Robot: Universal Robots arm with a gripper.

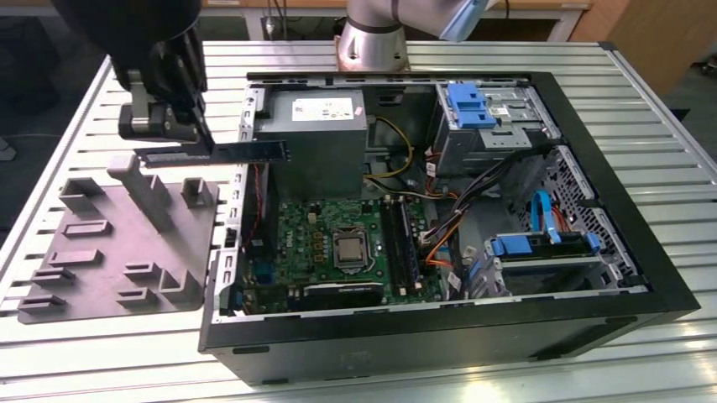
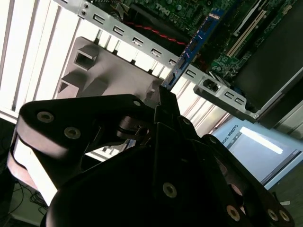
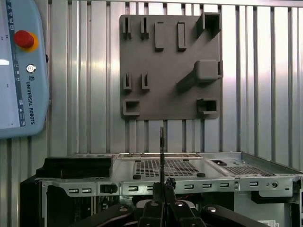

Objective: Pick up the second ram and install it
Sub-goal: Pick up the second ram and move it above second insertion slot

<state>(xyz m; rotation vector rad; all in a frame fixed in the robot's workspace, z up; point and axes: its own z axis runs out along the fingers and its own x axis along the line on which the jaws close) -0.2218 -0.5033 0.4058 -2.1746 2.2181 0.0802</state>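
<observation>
Slatted table, motherboard inside open case, second ram between fingers

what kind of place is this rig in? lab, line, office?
Looks like a robotics lab bench: an open computer case on a slotted aluminium table, a grey fixture tray beside it, a teach pendant, and the gripper holding the second ram.

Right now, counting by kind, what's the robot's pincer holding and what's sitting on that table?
Held ram in pincer: 1
Grey tray: 1
Open computer case: 1
Total: 3
</observation>
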